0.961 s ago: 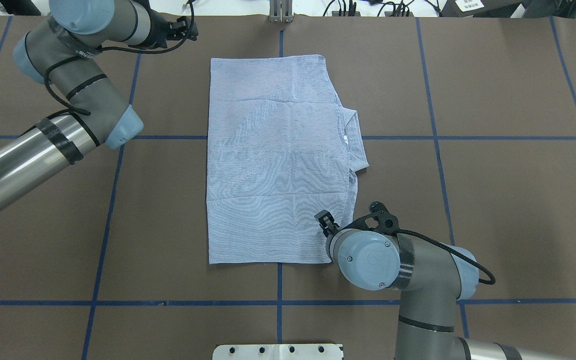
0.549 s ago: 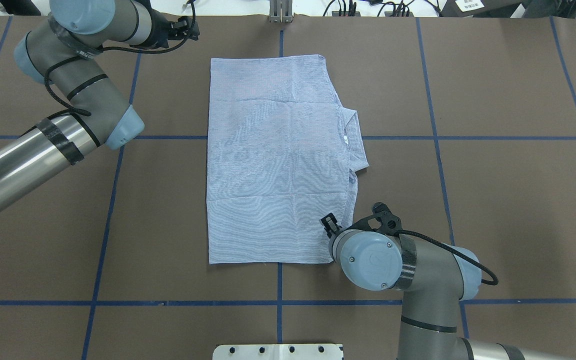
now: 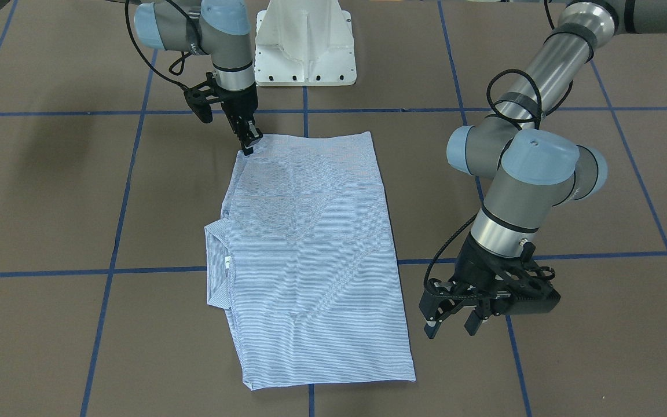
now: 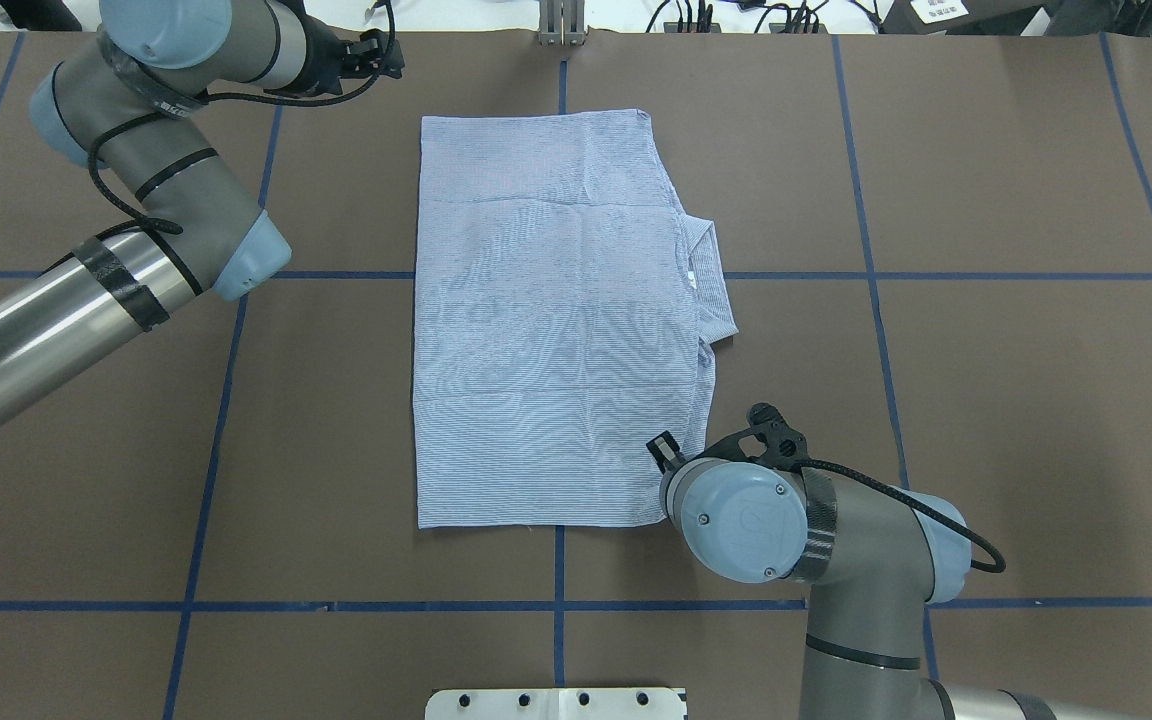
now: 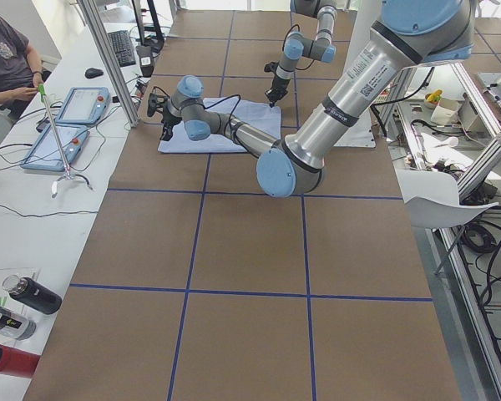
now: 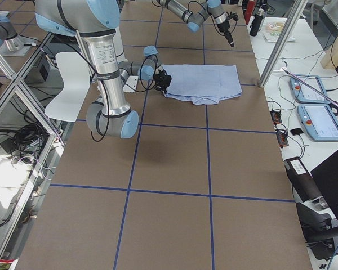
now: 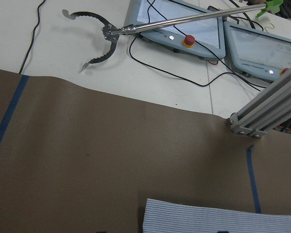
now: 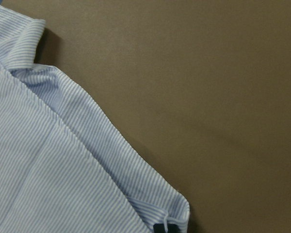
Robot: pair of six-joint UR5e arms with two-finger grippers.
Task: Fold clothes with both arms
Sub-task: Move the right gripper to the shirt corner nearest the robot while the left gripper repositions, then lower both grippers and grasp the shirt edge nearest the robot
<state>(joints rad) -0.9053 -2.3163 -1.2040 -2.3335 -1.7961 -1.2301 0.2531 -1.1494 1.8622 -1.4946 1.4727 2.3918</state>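
The clothes are one light blue-and-white striped shirt (image 4: 556,320) (image 3: 310,249), folded into a flat rectangle on the brown table, with its collar (image 4: 706,280) sticking out on the right side. My right gripper (image 3: 248,142) (image 4: 663,450) points down at the shirt's near right corner. Its fingers look shut and its tip touches the cloth edge (image 8: 174,213), and the cloth lies flat. My left gripper (image 3: 452,327) (image 4: 386,60) hangs open and empty, just off the shirt's far left corner, above bare table.
The white pedestal base (image 3: 304,46) stands at the robot's side of the table. Beyond the far table edge lie two teach pendants (image 7: 184,29), a grabber tool (image 7: 106,36) and an aluminium post (image 7: 266,111). A person (image 5: 4,58) sits by that edge.
My right gripper has barely moved and stays at the shirt's near right corner. The left gripper crept slightly to the right. The shirt has not moved.
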